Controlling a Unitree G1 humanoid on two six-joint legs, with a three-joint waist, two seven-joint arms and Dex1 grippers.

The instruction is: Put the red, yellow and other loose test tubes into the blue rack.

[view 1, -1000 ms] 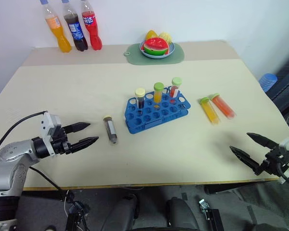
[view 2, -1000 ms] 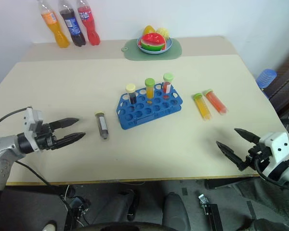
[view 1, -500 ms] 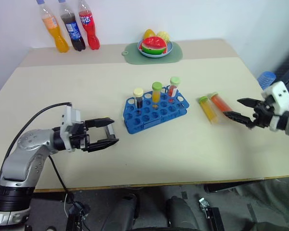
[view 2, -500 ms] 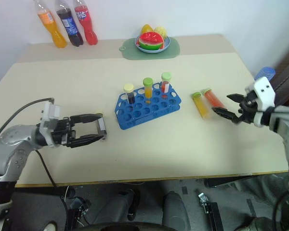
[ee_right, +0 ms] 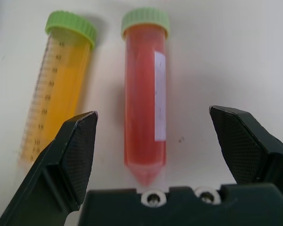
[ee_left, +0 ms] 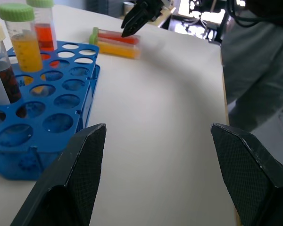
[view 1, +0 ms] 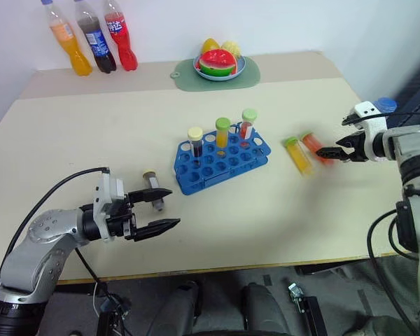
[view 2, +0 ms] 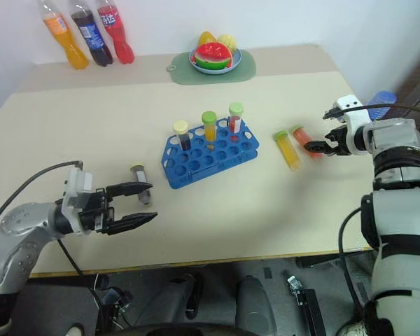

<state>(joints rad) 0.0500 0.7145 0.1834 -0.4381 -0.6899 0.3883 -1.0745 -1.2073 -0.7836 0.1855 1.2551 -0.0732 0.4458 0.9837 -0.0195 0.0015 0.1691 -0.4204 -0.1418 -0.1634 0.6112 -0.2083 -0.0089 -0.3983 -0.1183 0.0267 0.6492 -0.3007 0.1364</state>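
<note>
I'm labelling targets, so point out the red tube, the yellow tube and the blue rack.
red tube (ee_right: 145, 108), right wrist view, middle of its body.
yellow tube (ee_right: 56, 99), right wrist view, middle of its body.
blue rack (view 1: 220, 162), left eye view, perforated top plate.

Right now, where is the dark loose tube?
In the left eye view, the dark tube lies on the table, left of the blue rack, beside the open left pincer.

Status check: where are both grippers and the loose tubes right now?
Both sets of jaws open, empty. Right gripper at the red tube, yellow tube beside it. Left gripper by the dark tube. Rack unblocked.
</note>
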